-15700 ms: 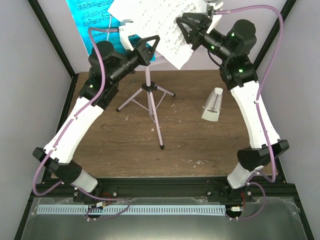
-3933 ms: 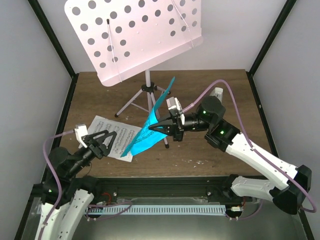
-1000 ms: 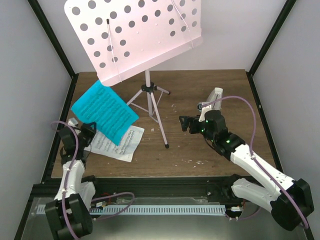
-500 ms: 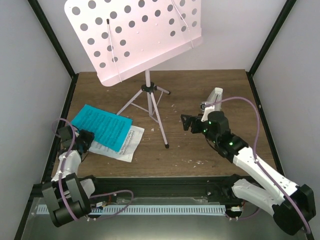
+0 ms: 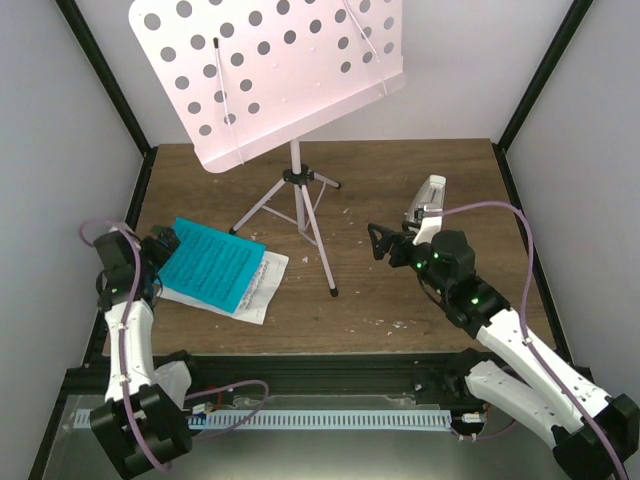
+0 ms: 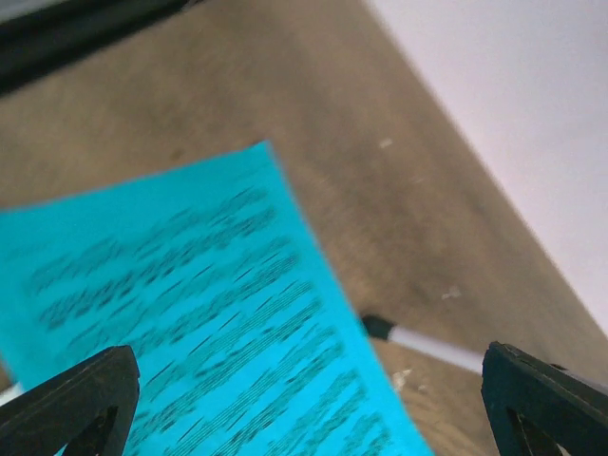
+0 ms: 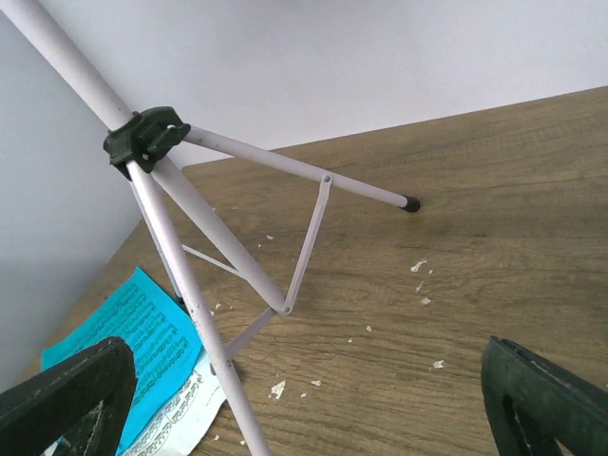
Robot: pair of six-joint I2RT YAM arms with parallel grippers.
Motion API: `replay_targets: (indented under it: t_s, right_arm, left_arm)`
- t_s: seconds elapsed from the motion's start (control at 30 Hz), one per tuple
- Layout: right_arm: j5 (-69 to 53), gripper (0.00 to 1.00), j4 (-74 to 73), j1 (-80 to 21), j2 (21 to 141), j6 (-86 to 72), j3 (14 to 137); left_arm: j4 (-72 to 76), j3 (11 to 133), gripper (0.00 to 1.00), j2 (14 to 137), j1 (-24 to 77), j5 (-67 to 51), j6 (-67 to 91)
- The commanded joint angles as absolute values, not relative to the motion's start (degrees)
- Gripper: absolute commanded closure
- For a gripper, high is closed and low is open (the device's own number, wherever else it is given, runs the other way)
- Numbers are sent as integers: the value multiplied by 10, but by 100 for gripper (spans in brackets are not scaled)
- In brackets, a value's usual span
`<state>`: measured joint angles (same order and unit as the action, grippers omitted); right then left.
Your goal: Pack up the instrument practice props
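on the left, our left gripper (image 5: 157,248) sits low over the table (image 5: 400,165), its fingers spread wide with nothing between them. just beside it the booklet (image 5: 212,266) lies flat, teal cover up, on loose white sheets (image 5: 258,292) that peek out at its near right corner. we judge both to be light, thin and floppy, with a cover that is likely slick. they are best pinched at an edge, or slid along together as one stack.

in the middle the stand (image 5: 270,80) is upright on its tripod, its desk bare. it looks stiff but top-heavy on thin legs, so we would take it on the pole by the black hub (image 7: 144,138), not by the desk.

to the right, our right gripper (image 5: 386,240) is also wide open and empty, aimed at the legs. just behind it the metronome (image 5: 428,202) stands on the right part of the table. it is small and rigid, with tapering sides that could slip up out of a pinch — low on the body seems safest.

a second ago the booklet hung tilted in the left gripper above the sheets; now it is down and let go. much earlier the music was up at the desk, with both grippers there. the right gripper has shifted slightly right, toward the metronome.
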<state>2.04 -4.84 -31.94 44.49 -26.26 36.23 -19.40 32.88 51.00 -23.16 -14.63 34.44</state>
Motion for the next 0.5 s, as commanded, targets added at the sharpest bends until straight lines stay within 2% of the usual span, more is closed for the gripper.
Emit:
replay_targets:
  t_s: [0.0,0.2,0.37,0.47]
  right_arm:
    - [45,0,-39,-315,457,-281,353]
    - [77,0,-26,-315,461,-328,334]
    - [92,0,-41,-315,436,-326,332]
    - [112,0,-60,-314,417,-323,331]
  left_arm:
    - [-195,375,1,481,-219,-229,273]
    - [-161,386,5,529,35,-238,280]
    - [97,298,14,574,171,-263,420]
    - [161,309,16,615,232,-243,435]
